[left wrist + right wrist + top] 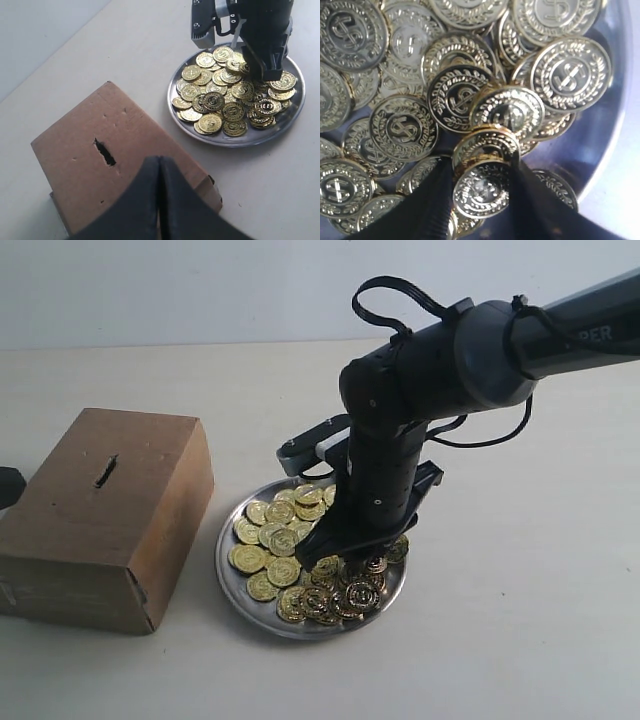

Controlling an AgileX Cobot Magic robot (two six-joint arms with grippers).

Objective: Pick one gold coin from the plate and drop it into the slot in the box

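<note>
Right claw still closing around gold coins, arm angled steeply down into plate point(226, 580); left claw point(159, 200) closed near box point(75, 165).

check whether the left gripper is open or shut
Shut. In the left wrist view the left gripper has its two dark fingers pressed together along their length, with no gap and nothing held between them.

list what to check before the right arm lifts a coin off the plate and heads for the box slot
1. Right gripper closed on a gold coin: not yet, still closing.
2. Only one coin caught: cannot tell yet; the coins there sit tight together.
3. Box slot unblocked: ok.
4. Left gripper off the slot: ok, shut and empty.
5. Plate flat beside the box: ok.
</note>
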